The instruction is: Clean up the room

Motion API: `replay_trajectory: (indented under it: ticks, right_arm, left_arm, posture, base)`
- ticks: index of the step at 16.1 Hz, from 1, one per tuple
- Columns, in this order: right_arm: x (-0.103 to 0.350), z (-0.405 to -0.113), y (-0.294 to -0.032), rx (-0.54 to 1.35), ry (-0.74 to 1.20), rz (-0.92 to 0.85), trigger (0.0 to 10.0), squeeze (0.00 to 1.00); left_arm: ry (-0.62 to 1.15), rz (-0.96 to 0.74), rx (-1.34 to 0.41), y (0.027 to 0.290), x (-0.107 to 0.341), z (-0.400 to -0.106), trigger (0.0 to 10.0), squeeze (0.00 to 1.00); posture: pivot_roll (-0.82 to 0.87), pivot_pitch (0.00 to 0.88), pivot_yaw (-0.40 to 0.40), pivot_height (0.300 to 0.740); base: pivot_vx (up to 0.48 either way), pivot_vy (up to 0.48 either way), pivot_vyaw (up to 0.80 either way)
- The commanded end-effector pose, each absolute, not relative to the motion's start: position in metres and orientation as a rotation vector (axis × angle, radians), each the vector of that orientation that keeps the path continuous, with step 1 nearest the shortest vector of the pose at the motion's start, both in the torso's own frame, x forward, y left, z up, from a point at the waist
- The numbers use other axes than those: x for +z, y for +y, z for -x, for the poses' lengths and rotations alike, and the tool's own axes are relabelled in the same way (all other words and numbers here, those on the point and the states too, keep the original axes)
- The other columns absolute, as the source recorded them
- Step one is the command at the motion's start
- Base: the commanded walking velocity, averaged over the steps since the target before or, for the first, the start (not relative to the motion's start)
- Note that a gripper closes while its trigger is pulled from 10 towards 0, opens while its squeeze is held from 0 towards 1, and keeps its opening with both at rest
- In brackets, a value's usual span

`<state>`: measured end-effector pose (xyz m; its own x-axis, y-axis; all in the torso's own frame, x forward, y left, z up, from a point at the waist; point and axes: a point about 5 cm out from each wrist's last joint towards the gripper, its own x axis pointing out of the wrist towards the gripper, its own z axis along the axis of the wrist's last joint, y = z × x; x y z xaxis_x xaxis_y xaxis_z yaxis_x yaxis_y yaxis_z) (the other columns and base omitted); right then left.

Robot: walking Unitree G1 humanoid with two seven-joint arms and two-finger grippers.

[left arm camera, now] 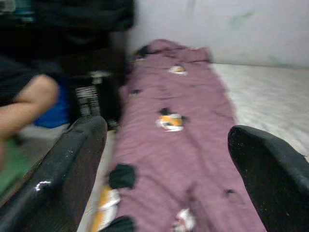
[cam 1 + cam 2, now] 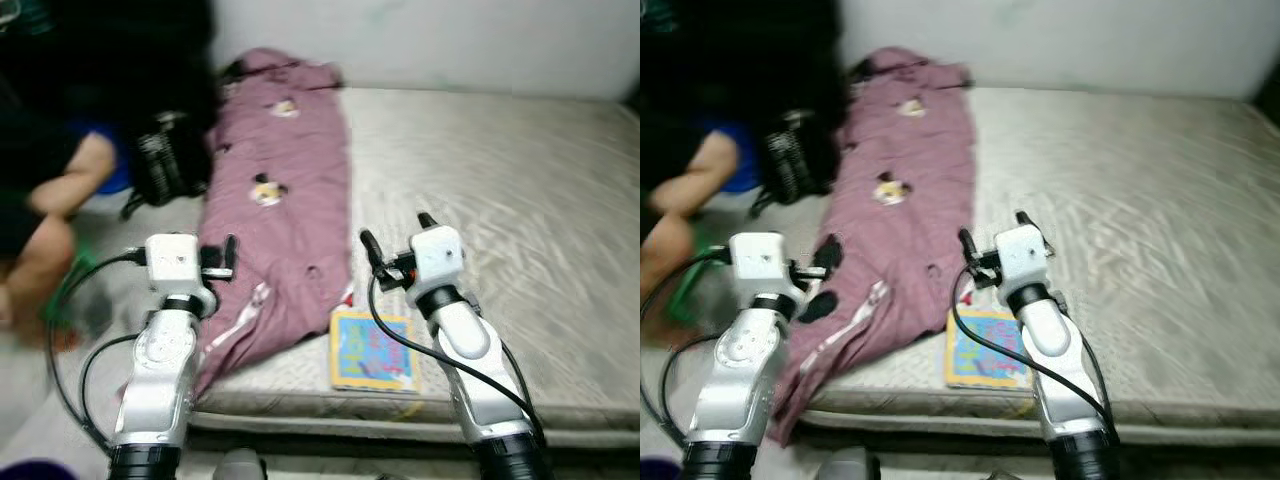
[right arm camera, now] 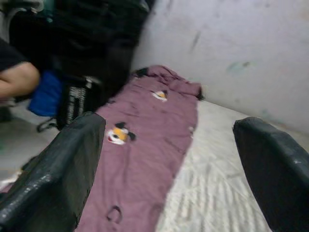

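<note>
Nearest on the mattress (image 2: 560,250), at its front edge, lies a colourful picture book (image 2: 372,352) — flat, just below and slightly inboard of the right gripper (image 2: 395,236), whose two black fingers stand parted and hold nothing. The left gripper (image 2: 222,258) hovers over the lower end of the purple blanket (image 2: 285,200), right at the mattress's front left corner; in its wrist view the fingers (image 1: 72,164) are spread wide with nothing between them.

The blanket is the likeliest thing to tidy first, in my judgement. It lies as a long strip along the mattress's left side, its long axis running from the front corner, where a fold hangs over the edge, away to the wall at the head. Both wrist views look straight up that strip, so it lies ahead of either gripper; the left one is directly above the near end and is the closer arm, while the right one sits beside the blanket's inner edge.

Beyond the mattress's left side, on the floor, a dark bag (image 2: 165,160) stands beside a person's bare arm (image 2: 60,200), blurred.
</note>
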<state>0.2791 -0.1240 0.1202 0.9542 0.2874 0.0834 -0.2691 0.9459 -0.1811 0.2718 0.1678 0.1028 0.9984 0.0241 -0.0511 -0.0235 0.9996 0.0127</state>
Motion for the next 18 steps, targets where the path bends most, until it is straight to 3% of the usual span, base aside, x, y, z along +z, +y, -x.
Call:
replay_trajectory:
  ticks: [1, 6, 18]
  right_arm:
    - [0.1216, -0.2805, -0.1276, 0.276, -0.112, 0.168, 10.0, 0.00]
    - [0.1223, -0.2824, -0.1280, 0.277, -0.114, 0.171, 10.0, 0.00]
    - [0.1226, -0.2838, -0.1280, 0.281, -0.114, 0.176, 10.0, 0.00]
  left_arm:
    - [0.050, -0.015, 0.017, 0.1646, 0.1041, -0.2744, 10.0, 0.00]
    - [0.047, -0.011, 0.016, 0.1645, 0.1048, -0.2765, 10.0, 0.00]
    - [0.044, -0.004, 0.012, 0.1635, 0.1055, -0.2778, 10.0, 0.00]
  posture:
    - [0.02, 0.000, -0.025, 0.740]
    - [0.02, 0.000, -0.024, 0.740]
    - [0.02, 0.000, -0.026, 0.740]
  base:
    - [0.000, 0.000, 0.00]
    - [0.000, -0.048, 0.00]
    - [0.000, -0.340, 0.00]
